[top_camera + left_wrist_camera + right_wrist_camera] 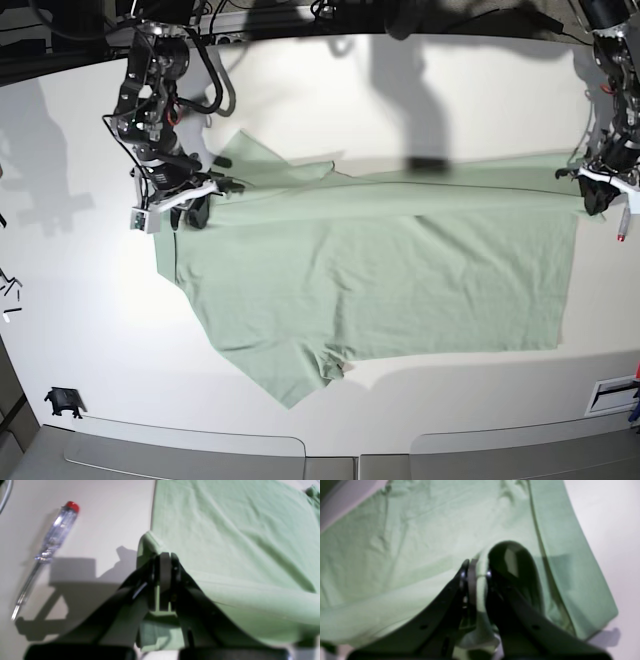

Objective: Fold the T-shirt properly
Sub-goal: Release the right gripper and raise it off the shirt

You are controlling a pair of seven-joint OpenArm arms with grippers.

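The pale sage-green cotton T-shirt (380, 270) is spread across the middle of the white table (70, 300), looking light and floppy, so it'll likely sag between grips. The left gripper (165, 562) and right gripper (475, 570) are each clamped on its far edge, at the shirt's opposite ends. Those seem like sensible holds, and a clear-handled screwdriver with a red cap (50, 545) lies just beside the cloth.

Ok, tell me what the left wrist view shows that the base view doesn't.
Only the left wrist view shows the left end effector shut on a pinched fold of the T-shirt up close. Only the base view shows the whole garment spread on the table, plus the right end effector. Both show the screwdriver with its red cap.
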